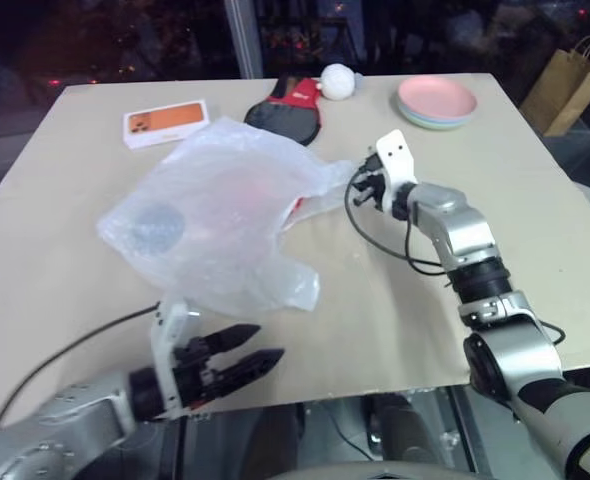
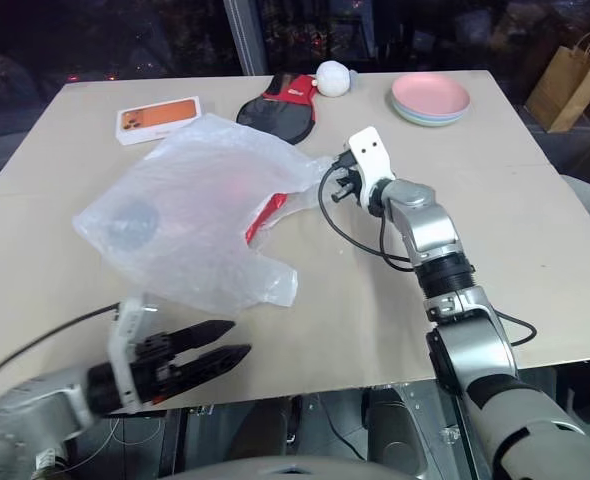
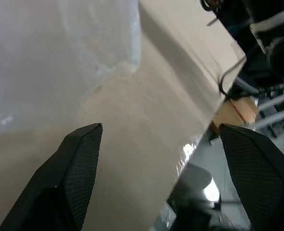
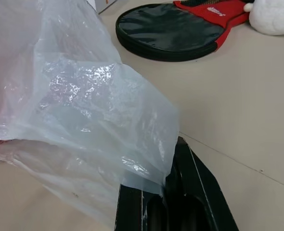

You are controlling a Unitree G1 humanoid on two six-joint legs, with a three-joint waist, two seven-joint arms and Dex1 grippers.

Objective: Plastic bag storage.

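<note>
The plastic bag (image 1: 215,215), a big crinkly translucent film, lies puffed up on the middle of the table. Through it I make out a red shape (image 1: 293,207) and a dark round shape (image 1: 155,225). My right gripper (image 1: 360,185) is at the bag's right edge and is shut on a fold of the film (image 4: 108,144); its black fingers (image 4: 190,192) pinch it there. My left gripper (image 1: 269,341) hovers open near the table's front edge, just in front of the bag's near corner and apart from it. The left wrist view has the bag (image 3: 60,57) beyond the spread fingers (image 3: 82,163).
At the table's back lie an orange-and-white box (image 1: 165,122), a black-and-red paddle case (image 1: 287,112), a white plush ball (image 1: 337,82) and stacked pink plates (image 1: 436,101). A brown paper bag (image 1: 567,85) stands off the table at the far right. The table's front edge (image 1: 375,385) is close.
</note>
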